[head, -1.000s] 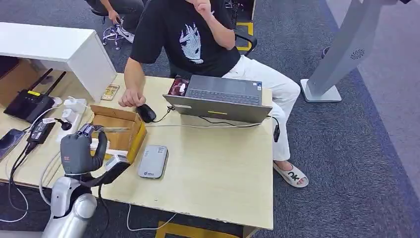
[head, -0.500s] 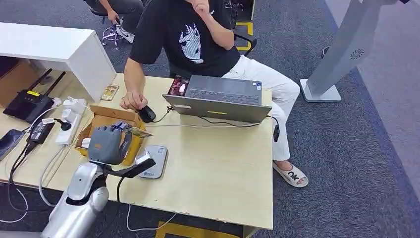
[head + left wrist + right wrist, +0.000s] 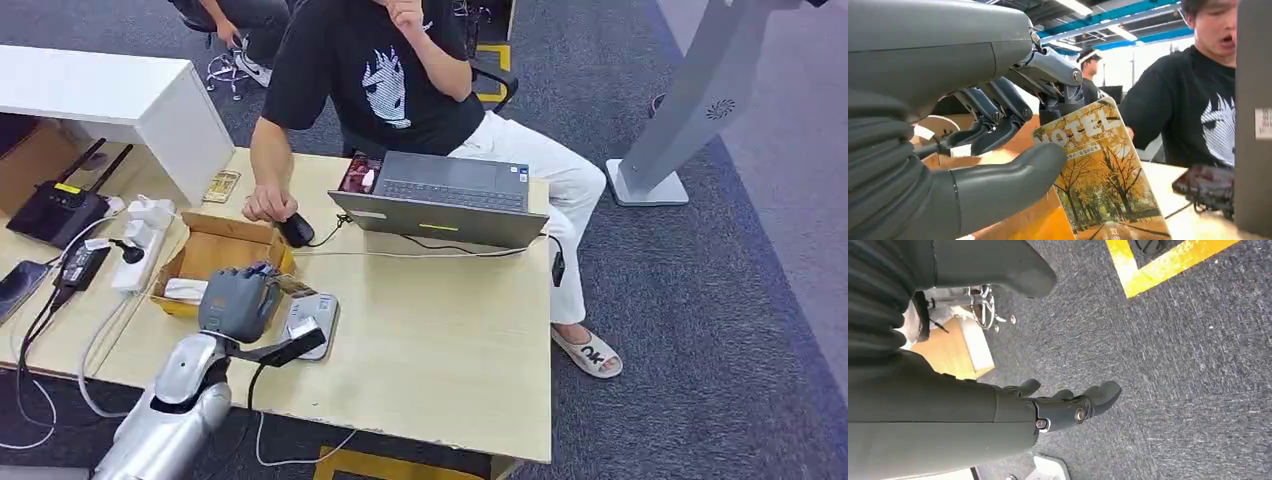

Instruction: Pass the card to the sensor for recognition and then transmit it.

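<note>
Left hand (image 3: 238, 303), pinching the card (image 3: 1100, 175), now shifted rightward from the cardboard box (image 3: 215, 258). Lower left of frame, over the sensor (image 3: 310, 322): recognition probably imminent. Right hand (image 3: 1068, 402) hanging empty, fingers apart.

Card (image 3: 1103, 175): printed with autumn trees in yellow and orange, "HOTEL" in white along one end, pinched between thumb and fingers of left hand (image 3: 237, 303), tilted, just above far end of sensor (image 3: 309, 322). Sensor: flat grey box with rounded corners, lying on wooden table (image 3: 440, 330), beside cardboard box (image 3: 215, 255), in front of laptop (image 3: 445, 200).
</note>
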